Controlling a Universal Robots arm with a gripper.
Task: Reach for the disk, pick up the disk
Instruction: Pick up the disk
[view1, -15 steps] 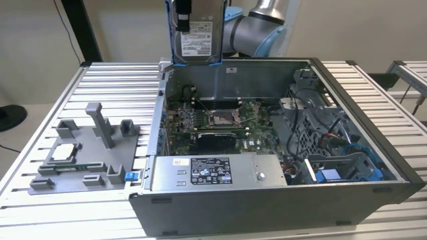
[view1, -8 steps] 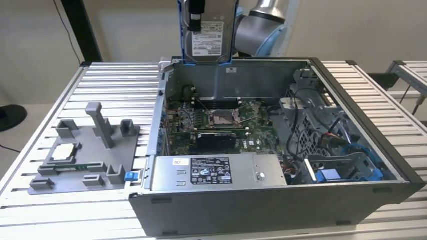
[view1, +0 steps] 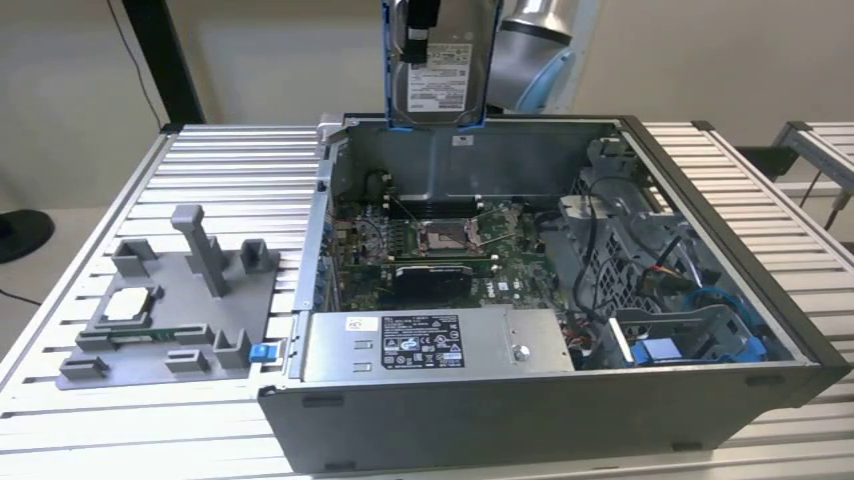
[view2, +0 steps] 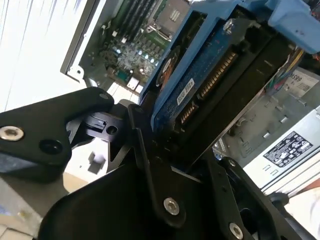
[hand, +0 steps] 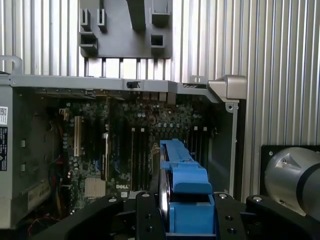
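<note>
The disk (view1: 442, 72) hangs upright high above the back wall of the open computer case (view1: 534, 420). It is silver-grey, with a white label facing the exterior view and blue rails down its edges. My gripper (view1: 424, 28) is shut on its upper part. In the second wrist view the black fingers (view2: 145, 150) clamp the disk (view2: 210, 75), whose connector edge and blue rail show. In the first wrist view the disk's blue rail (hand: 184, 175) stands between the two fingers of the gripper (hand: 187, 212), above the motherboard (hand: 125, 145).
A grey fixture plate (view1: 174, 300) with upright posts and a small square silver chip (view1: 130, 303) lies on the slatted table (view1: 80, 420) at the exterior view's left. Inside the case are the power supply (view1: 427, 345), cables and a blue bracket (view1: 674, 350).
</note>
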